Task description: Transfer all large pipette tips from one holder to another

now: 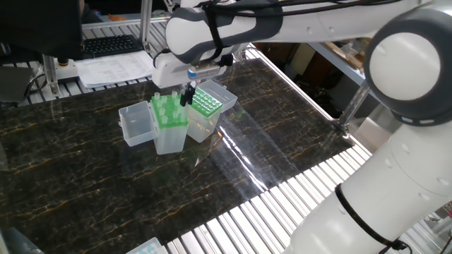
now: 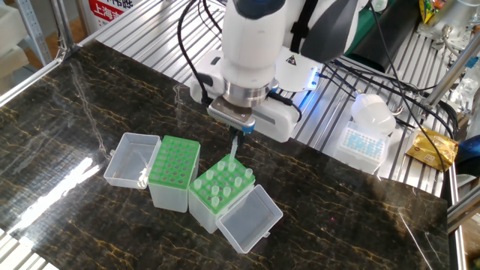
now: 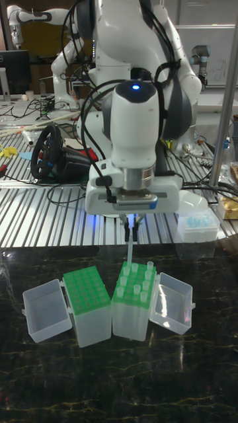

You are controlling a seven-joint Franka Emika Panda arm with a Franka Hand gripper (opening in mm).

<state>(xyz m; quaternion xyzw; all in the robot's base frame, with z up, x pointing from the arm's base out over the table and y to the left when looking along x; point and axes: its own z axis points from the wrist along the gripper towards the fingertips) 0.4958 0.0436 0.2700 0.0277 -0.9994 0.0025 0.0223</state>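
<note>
The gripper [image 3: 132, 232] is clamped on one large pipette tip [image 3: 130, 252], holding it upright at the rear edge of the right-hand holder [image 3: 135, 299], its lower end still in a hole. The remaining large pipette tips [image 2: 223, 185] stand in that holder's green plate. The left-hand holder [image 2: 173, 171] stands just beside it, and its green plate shows open holes only. Each holder's clear hinged lid [image 2: 130, 158] lies open on the dark marble-patterned table [image 2: 360, 225].
</note>
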